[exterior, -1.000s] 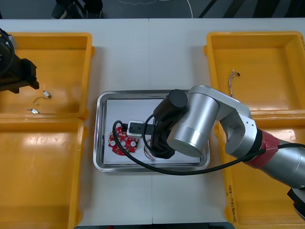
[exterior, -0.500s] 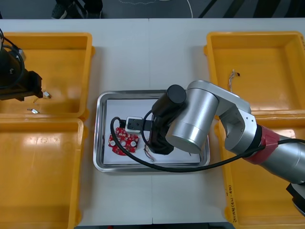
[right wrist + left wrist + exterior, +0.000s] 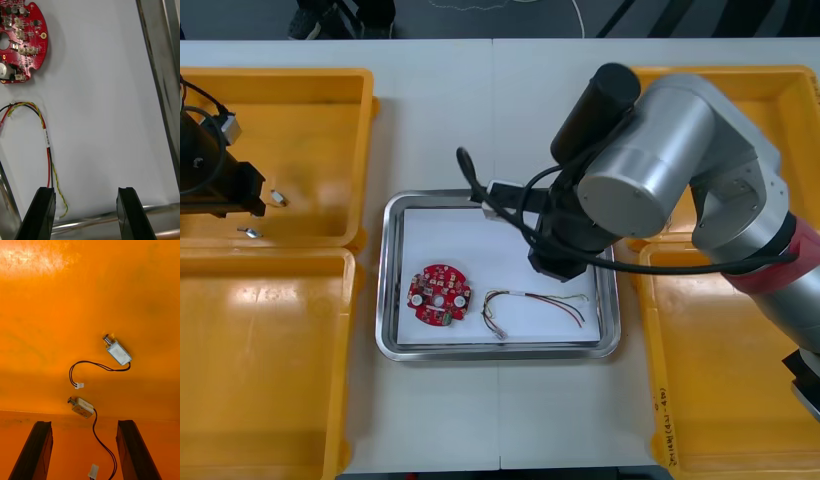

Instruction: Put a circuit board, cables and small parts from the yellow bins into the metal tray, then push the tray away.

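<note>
Metal tray (image 3: 390,300), frame centre: a round red circuit board (image 3: 439,294) lies lower left on its white lining, with a red and yellow cable (image 3: 535,303) just to its right, apart. The right gripper (image 3: 88,215) hangs over the cable's end, jaws spread and empty. Upper left, the left gripper (image 3: 86,452) hovers with jaws released above two small metal parts (image 3: 117,352) in a yellow bin (image 3: 310,110), apparently clear of them.

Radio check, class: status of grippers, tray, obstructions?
Right gripper open over tray. Left gripper open above small metal parts in bin. Circuit board, red-yellow cable in tray. Nothing blocking.

The circuit board (image 3: 439,295) is red, the cable (image 3: 535,303) red and yellow, the tray (image 3: 460,240) white inside
</note>
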You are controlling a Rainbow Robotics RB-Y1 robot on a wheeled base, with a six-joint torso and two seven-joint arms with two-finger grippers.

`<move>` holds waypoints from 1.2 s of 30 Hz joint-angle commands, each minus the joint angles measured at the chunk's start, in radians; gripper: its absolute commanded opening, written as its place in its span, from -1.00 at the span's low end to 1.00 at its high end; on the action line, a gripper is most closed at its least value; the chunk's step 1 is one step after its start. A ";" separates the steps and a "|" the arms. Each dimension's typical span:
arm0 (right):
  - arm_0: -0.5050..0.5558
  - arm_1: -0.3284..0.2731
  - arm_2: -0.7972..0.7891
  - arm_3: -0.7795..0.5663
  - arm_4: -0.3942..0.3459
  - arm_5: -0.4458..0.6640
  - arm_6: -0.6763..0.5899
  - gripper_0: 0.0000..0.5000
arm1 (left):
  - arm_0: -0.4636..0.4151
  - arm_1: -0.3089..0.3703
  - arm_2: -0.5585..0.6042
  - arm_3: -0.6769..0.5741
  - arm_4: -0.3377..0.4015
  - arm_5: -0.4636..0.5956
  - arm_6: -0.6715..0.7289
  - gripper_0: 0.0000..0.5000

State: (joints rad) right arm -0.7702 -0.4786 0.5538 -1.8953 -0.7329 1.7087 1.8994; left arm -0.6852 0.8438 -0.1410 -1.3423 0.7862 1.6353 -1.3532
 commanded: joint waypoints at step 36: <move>-0.018 -0.117 -0.575 0.108 0.193 0.211 -0.201 0.90 | -0.152 0.047 -0.239 0.276 0.094 -0.137 -0.158 1.00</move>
State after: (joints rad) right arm -0.7918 -0.5566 0.0263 -1.8070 -0.5663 1.9157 1.6919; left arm -0.7914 0.8441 -0.3524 -1.0767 0.8665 1.5079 -1.4480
